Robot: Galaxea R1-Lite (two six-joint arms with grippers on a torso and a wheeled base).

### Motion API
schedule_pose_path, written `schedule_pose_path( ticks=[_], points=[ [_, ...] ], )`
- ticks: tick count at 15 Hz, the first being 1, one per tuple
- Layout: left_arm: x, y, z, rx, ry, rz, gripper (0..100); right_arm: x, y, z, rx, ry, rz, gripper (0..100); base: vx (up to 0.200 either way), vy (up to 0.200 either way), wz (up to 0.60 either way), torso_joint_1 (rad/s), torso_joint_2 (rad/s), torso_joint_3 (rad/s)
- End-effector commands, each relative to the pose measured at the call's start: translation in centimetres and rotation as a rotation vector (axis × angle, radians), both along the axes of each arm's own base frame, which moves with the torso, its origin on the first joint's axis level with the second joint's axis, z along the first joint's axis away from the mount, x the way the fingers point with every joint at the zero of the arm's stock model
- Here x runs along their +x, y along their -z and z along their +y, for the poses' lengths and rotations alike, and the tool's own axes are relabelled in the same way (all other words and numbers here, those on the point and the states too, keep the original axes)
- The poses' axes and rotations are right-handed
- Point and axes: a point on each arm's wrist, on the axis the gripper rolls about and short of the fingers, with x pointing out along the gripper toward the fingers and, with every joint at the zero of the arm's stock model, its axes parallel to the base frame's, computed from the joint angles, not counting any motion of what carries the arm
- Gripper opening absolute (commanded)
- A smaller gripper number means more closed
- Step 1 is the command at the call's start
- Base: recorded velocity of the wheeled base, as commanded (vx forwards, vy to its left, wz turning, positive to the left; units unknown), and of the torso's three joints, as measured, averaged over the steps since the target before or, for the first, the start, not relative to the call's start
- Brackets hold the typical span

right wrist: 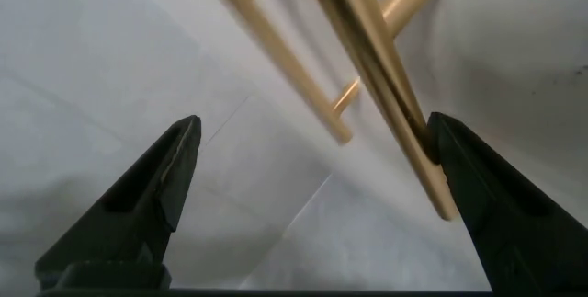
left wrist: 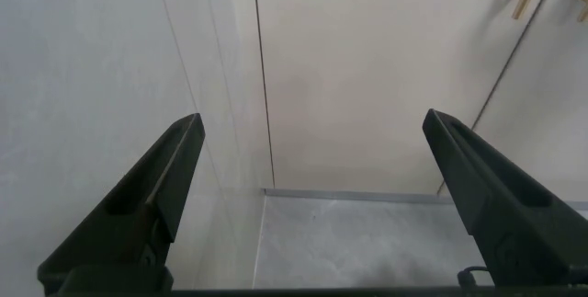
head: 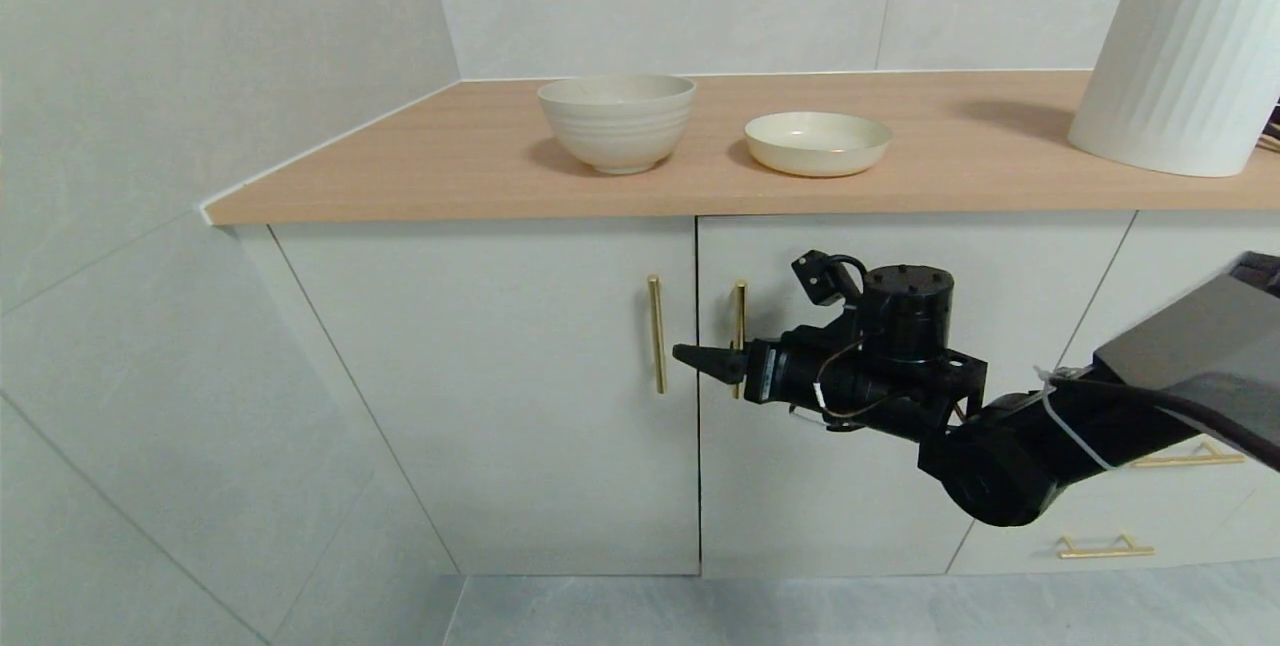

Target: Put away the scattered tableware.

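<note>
right arm [head: 1060, 426] outstretched | right hand [head: 703, 359] spread wide | left hand [left wrist: 312, 196] spread wide

You have nothing to read here. No writing, label, number or sign can be made out on the bowl [head: 617, 121], the dish [head: 817, 142], the cupboard doors [head: 480, 386] or the white ribbed container [head: 1180, 46].
</note>
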Motion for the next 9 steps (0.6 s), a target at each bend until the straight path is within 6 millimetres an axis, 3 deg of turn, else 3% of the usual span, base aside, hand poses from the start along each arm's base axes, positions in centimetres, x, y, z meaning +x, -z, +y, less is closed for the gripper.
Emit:
schedule_pose_path(
  ticks=[1,5,9],
  points=[
    [0.0,0.0,0.0,0.000,-0.001,0.000,100,-1.6,-1.4,-0.4,0.016,-0.039,-0.008,100,0.000,0.000,0.00,0.000,0.00,0.000],
    [0.0,0.0,0.0,0.000,-0.001,0.000,100,-5.0,-2.8,-2.1,0.021,-0.152,0.002,100,0.000,0.000,0.00,0.000,0.00,0.000],
    [0.0,0.0,0.0,0.000,-0.001,0.000,100,-9.2,-2.9,-3.7,-0.001,-0.243,0.024,100,0.000,0.000,0.00,0.000,0.00,0.000]
  ],
)
